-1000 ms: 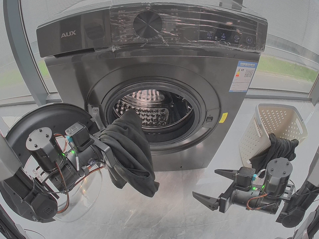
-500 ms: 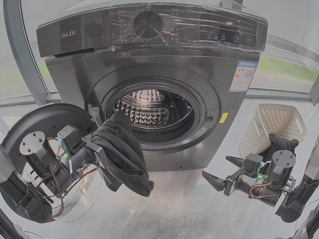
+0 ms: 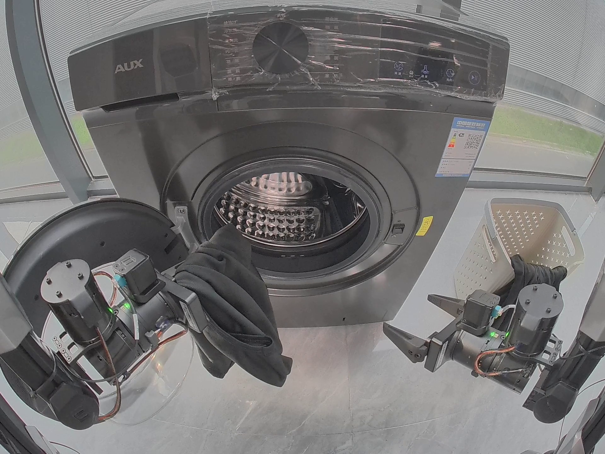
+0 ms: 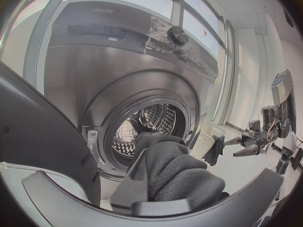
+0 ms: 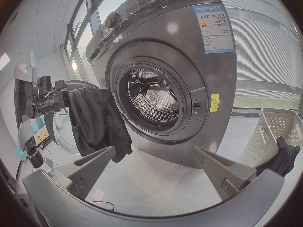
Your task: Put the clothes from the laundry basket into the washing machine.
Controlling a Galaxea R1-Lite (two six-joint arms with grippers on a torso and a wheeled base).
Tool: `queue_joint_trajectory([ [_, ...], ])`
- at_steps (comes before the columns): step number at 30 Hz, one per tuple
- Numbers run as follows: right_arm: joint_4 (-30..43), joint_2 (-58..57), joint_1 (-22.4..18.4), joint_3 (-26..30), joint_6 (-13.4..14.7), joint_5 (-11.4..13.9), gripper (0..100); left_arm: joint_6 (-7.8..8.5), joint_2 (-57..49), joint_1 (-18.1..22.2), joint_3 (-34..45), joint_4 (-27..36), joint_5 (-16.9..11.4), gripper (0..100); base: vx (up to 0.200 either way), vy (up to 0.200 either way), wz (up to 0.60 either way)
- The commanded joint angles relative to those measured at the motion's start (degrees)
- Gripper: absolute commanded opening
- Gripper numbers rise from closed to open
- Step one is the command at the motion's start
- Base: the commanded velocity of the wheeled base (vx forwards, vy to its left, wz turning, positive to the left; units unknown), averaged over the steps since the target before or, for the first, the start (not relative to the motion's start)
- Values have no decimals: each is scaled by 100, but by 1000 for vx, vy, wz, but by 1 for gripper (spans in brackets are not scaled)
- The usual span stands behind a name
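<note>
Gripping a black garment (image 3: 239, 297), our left gripper (image 3: 200, 307) is clamped on a bunched fold of it, with the fingers buried in cloth. We see the garment hanging in front of the washing machine (image 3: 302, 127), outside it, at the lower left of the round opening. Its long axis runs nearly upright. The upper fold points toward the opening, and the loose lower end droops toward the floor (image 3: 353, 379), slanting a little to our right. The fabric looks soft, matte and thick, falling in heavy rounded folds with a seamed edge along the bottom. Beyond it, the drum (image 3: 277, 215) is shiny perforated metal ringed by a dark gasket, and its mouth is unobstructed except where the garment's top overlaps the lower left rim in the head view. The round door (image 3: 88, 234) stands swung wide to our left, just behind the left arm, and its clear bowl is close to the hanging cloth. Our right gripper (image 3: 409, 313) hangs low on the right with its jaws spread and nothing between them. Glossy pale floor lies bare between the two grippers. Behind the right gripper, the white perforated plastic laundry basket (image 3: 535, 234) tilts toward us, and a second dark garment (image 3: 532, 279) is draped over its front rim.
</note>
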Motion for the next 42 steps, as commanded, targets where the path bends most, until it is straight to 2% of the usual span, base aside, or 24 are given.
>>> queue_joint_trajectory([
  [1,-4,-5,20,17,-3,11,100,49,270,-13,33,-23,35,0,0,0,0],
  [11,5,48,73,44,15,11,100,67,305,-144,42,-14,97,0,0,0,0],
  [14,5,48,108,44,15,11,100,76,314,-153,50,-14,97,0,200,0,0],
  [17,5,39,161,53,24,2,100,67,322,-294,50,-14,97,0,200,0,0],
  [27,14,30,319,70,59,-24,100,58,340,-557,-46,-23,106,0,0,0,0],
  [32,23,-14,442,61,68,-51,100,58,454,-628,-389,-14,132,0,0,0,0],
  [36,14,-5,504,132,120,-95,100,5,920,-742,-688,-23,431,0,0,0,0],
  [42,14,4,548,141,129,-95,100,-30,1711,-698,-1330,-14,466,0,0,0,0],
])
